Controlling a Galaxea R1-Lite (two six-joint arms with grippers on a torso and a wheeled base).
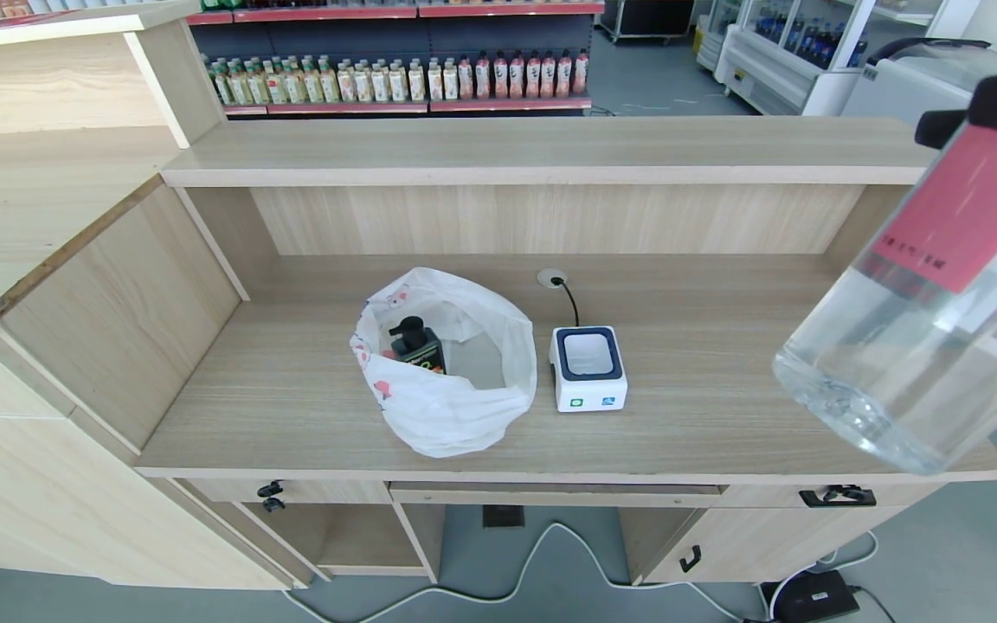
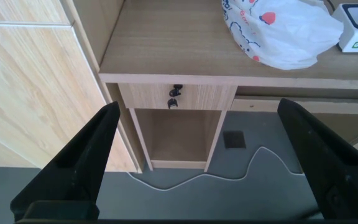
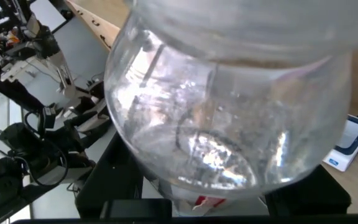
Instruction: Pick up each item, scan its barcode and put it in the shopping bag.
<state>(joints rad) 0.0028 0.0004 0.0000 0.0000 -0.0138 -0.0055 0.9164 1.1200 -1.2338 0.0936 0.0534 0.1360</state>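
A big clear water bottle (image 1: 923, 329) with a red label hangs high over the counter's right end, close to the head camera. My right gripper (image 1: 996, 121) is shut on it near the label, and its round base (image 3: 229, 124) looms in the right wrist view. The white shopping bag (image 1: 447, 363) stands open mid-counter with a dark pump bottle (image 1: 416, 346) inside. Just right of the bag sits the white barcode scanner (image 1: 587, 368). My left gripper (image 2: 197, 155) is open and holds nothing, raised above counter height in front of the counter's left part.
A raised ledge (image 1: 542, 151) and side wall (image 1: 118, 320) close in the counter at the back and left. The scanner's cable (image 1: 569, 298) runs to a hole behind it. Keys hang in the drawer locks (image 1: 271, 495). Cables lie on the floor (image 1: 498, 588) below.
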